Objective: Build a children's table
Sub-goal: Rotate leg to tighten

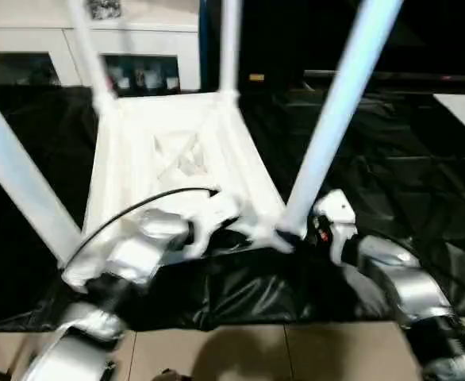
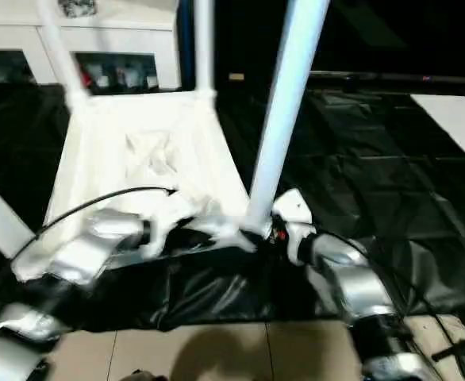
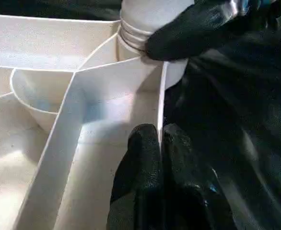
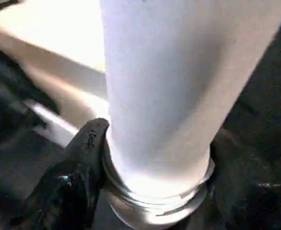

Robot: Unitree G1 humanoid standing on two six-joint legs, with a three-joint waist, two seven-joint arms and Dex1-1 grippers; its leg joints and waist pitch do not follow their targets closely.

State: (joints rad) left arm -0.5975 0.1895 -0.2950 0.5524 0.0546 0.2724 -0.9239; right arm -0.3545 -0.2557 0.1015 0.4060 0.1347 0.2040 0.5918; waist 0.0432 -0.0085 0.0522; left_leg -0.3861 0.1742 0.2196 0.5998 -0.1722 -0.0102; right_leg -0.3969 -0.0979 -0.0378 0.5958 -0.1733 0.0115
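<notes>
White tabletop (image 1: 169, 151) (upside down): 1 | legs: 4 | claws: 2

The white table top (image 1: 181, 163) lies upside down on black sheeting (image 1: 375, 182), ribs up, with four legs rising from its corners. The near right leg (image 1: 336, 111) leans up and to the right from its corner socket. The right claw (image 1: 300, 232) sits at that leg's base. The left claw (image 1: 217, 214) rests at the top's near edge, a black cable (image 1: 129, 210) arching over its silver forearm. A white cabinet (image 1: 141, 48) stands behind.
</notes>
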